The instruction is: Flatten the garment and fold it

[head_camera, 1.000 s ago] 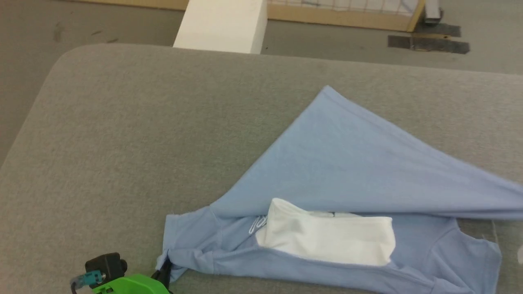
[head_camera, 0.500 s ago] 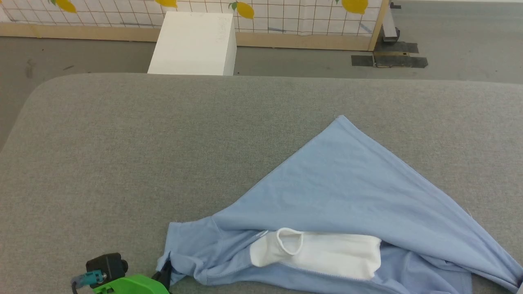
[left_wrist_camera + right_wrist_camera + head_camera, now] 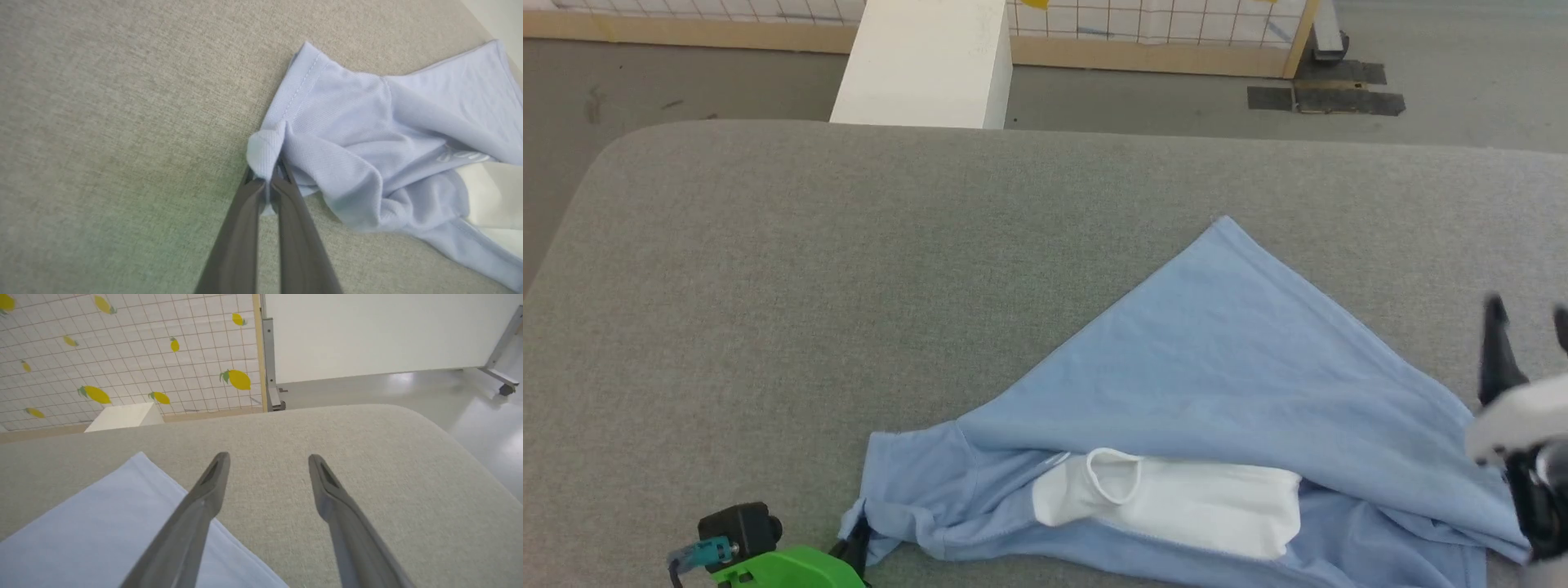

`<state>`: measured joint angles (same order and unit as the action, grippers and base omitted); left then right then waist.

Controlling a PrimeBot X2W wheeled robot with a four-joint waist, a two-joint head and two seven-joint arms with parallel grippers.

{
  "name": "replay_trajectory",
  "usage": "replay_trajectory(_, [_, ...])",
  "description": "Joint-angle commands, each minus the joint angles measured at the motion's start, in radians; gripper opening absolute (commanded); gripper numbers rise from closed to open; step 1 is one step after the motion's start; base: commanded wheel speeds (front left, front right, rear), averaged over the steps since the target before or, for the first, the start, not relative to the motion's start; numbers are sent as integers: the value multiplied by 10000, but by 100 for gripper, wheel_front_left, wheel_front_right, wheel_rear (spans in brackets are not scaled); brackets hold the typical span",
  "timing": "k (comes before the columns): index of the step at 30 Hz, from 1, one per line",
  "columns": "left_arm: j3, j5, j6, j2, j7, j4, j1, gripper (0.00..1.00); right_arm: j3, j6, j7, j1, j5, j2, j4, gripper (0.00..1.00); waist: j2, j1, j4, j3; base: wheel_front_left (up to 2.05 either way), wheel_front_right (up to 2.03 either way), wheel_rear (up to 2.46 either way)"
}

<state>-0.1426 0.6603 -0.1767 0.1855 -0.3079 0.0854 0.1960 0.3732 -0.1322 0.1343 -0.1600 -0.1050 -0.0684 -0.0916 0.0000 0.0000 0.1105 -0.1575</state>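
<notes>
The garment (image 3: 1225,359), a light sky-blue shirt, lies on the grey table as a flat triangle with its tip at the far side. A white panel (image 3: 1184,506) and small white lettering show along its near fold. My left gripper (image 3: 854,543) is at the lower left, shut on the bunched sleeve corner. The left wrist view shows its fingers (image 3: 267,183) pinching a fold of the garment (image 3: 367,134). My right gripper (image 3: 1527,327) stands open at the right edge, above the shirt's right side. It is likewise open (image 3: 268,459) in its own view, and the garment (image 3: 102,526) lies under its left finger.
The grey padded table (image 3: 849,286) has rounded corners, and its right end (image 3: 449,433) drops to the floor. Beyond the far edge stand a white box (image 3: 923,65) and a lemon-patterned grid panel (image 3: 122,355) in a wooden frame. Dark patches (image 3: 1327,100) mark the floor.
The head camera has shifted. The shirt's right side, stretched and raised a second ago, now lies flat. My right gripper has come into view, open and off the cloth. The left still grips the sleeve.
</notes>
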Motion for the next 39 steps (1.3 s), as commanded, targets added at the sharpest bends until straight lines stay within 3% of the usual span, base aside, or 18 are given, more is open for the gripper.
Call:
replay_trajectory(1, [-22,26,47,35,-19,37,-180,0,-426,15,-388,-416,-3,-193,-102,100,0,0,91,-142,0,0,0])
replay_trajectory(6, [-123,35,119,1,-7,13,-402,0,-2305,15,-1184,-1951,-279,-935,-1206,100,0,0,339,-516,0,0,0])
replay_trajectory(10, [-233,46,202,-82,50,-31,-642,0,-3663,15,-867,-3226,-501,-1447,-2389,100,0,0,663,-979,0,0,0])
replay_trajectory(18, [-470,135,473,-350,290,-401,-1148,0,-5355,15,1270,-5394,-1202,-2181,-4811,100,0,0,1468,-1874,0,0,0])
replay_trajectory(28, [-682,285,794,-619,642,-1027,-1530,0,-5740,15,4375,-6749,-1375,-2482,-6490,100,0,0,2102,-2407,0,0,0])
replay_trajectory(29, [-697,291,807,-634,665,-1071,-1544,0,-5743,15,4709,-6801,-1309,-2496,-6599,82,0,0,2119,-2409,0,0,0])
replay_trajectory(30, [-716,295,814,-653,692,-1118,-1556,0,-5765,15,5123,-6840,-1233,-2499,-6703,44,0,0,2133,-2400,0,0,0])
replay_trajectory(32, [-736,303,812,-678,731,-1191,-1569,0,-5731,15,5723,-6847,-1051,-2514,-6783,0,0,0,2136,-2339,0,0,0])
replay_trajectory(35, [-746,306,795,-688,764,-1251,-1568,0,-5514,15,5843,-6676,-921,-2450,-6541,0,0,0,2108,-2178,0,0,0])
replay_trajectory(39, [-698,275,748,-603,819,-1265,-1495,0,-4840,15,4330,-5956,-882,-2283,-5752,0,0,0,1986,-1711,0,0,0])
